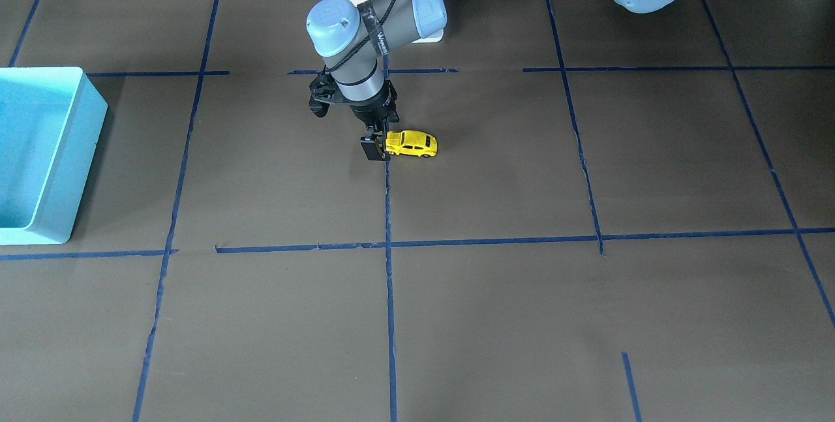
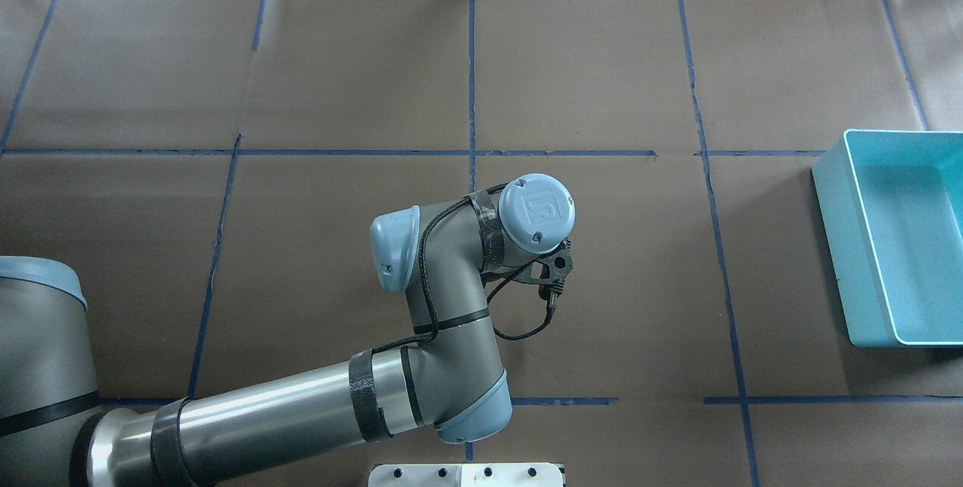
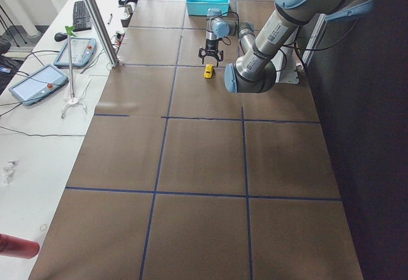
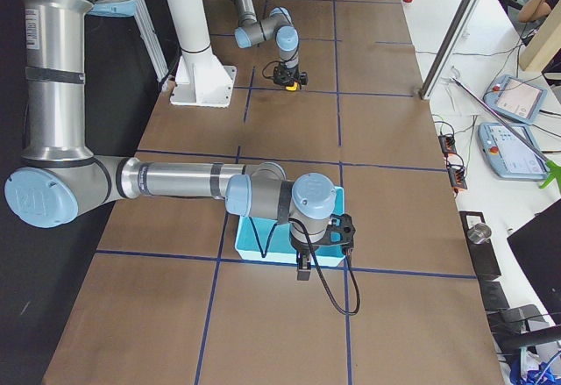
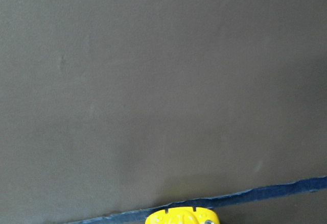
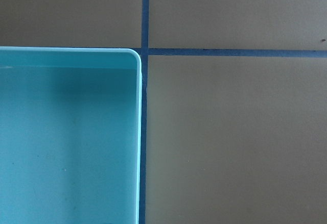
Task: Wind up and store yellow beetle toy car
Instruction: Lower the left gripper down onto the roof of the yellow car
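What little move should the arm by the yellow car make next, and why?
Probably close the jaws on the yellow beetle toy car: the left gripper stands low at its end, the car rests on the table, grip unclear.

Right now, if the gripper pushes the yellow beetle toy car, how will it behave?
The yellow beetle toy car stands on its wheels, so it probably rolls lengthwise. It looks tiny beside the left gripper, so it is likely light. Its rounded shell may slip.

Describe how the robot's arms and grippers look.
The left arm and right arm are grey tubes with pale blue caps, black straps and a black cable looped at each wrist. The left wrist cap bears a UR logo. The left gripper and right gripper are black.
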Robot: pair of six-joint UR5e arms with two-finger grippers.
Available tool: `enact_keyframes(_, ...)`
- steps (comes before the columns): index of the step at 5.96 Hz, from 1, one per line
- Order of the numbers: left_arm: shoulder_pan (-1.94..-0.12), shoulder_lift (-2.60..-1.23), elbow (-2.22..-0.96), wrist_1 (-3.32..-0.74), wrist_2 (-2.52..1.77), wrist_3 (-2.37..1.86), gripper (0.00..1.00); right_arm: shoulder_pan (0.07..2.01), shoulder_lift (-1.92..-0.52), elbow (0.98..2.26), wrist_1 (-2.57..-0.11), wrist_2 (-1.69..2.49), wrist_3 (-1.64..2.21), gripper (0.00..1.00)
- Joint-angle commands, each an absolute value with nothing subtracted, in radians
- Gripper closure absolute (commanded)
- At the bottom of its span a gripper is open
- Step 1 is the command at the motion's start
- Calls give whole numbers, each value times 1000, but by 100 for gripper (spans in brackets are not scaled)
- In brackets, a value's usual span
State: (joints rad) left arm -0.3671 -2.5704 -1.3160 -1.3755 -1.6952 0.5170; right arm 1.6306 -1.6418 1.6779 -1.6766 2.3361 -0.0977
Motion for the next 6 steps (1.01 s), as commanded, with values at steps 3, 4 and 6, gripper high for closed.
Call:
enact_keyframes(3, -396, -2572, -1324, -1381, -1701, 526, 92, 1631, -1644, 1674, -1678, 2342, -101, 0)
enact_keyframes(4, -446, -2583, -1325, -1408, -1760, 526, 92, 1631, -1644, 1674, -1678, 2342, -101, 0)
enact_keyframes(6, -492, -2599, -1315, -1576, -1769, 522, 91, 1631, -1644, 1677, -1677, 2344, -98, 0)
